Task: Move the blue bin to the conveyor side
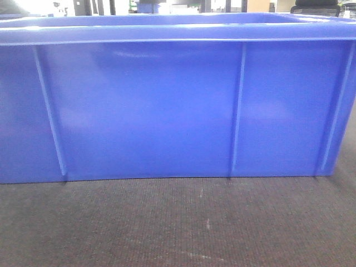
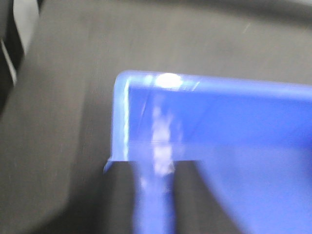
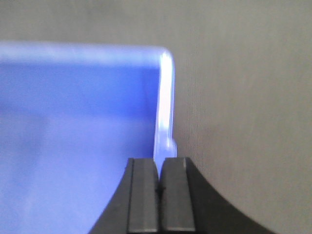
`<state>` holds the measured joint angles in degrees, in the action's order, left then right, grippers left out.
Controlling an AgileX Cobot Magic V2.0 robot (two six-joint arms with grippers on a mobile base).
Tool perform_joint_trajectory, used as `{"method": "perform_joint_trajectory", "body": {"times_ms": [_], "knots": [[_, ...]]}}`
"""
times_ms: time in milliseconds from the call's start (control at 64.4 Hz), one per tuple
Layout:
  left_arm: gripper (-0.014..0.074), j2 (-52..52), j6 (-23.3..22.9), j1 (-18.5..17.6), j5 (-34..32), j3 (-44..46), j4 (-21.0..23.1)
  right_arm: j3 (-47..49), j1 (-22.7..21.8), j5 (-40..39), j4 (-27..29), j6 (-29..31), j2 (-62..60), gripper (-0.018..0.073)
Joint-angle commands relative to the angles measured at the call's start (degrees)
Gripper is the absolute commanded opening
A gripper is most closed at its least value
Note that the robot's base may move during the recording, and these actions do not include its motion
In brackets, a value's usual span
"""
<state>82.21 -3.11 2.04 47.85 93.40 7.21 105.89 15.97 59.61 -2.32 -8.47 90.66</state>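
Blue bin [image 1: 167, 111] on conveyor [image 1: 178, 222]; right gripper [image 3: 159, 195] jaws pinch rim.

The blue bin [image 1: 178, 105] stands upright on the conveyor [image 1: 178, 222], its long glossy side wall filling the front view, marked by thin vertical ribs under a thick rolled rim. The wrist views show two of its rounded top corners [image 2: 122, 83] [image 3: 163, 56] with belt beyond them. The conveyor is a dark grey woven belt with faint light scuffs.
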Motion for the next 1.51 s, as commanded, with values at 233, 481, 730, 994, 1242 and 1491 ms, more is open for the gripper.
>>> {"method": "perform_joint_trajectory", "body": {"times_ms": [233, 481, 730, 994, 1242, 1491], "knots": [[0.0003, -8.3, -0.2, -0.1, -2.4, 1.1, -1.1, 7.6, -0.3, 4.7, -1.0, 0.5, -3.7, -0.0077], [0.0002, -16.7, -0.2, -0.1, -8.6, -4.1, -1.5, 2.5, -0.3, -2.3, -1.0, 1.5, -11.0, -0.0081], [0.0002, -29.5, -0.2, -0.1, -22.7, -25.1, -1.5, -19.0, -0.3, -16.9, -1.0, 3.7, -22.9, -0.0081], [0.0002, -45.2, -0.2, -0.1, -41.1, -53.0, -1.5, -50.5, -0.3, -44.4, -1.0, 3.7, -40.3, -0.0081], [0.0002, -58.0, -0.2, -0.1, -50.5, -71.7, -1.5, -77.0, -0.3, -60.5, -1.0, 3.7, -58.1, -0.0072], [0.0002, -67.9, -0.2, 0.0, -49.1, -78.9, -1.5, -93.0, -0.3, -64.3, -1.0, 3.7, -73.1, 0.0134]]}}
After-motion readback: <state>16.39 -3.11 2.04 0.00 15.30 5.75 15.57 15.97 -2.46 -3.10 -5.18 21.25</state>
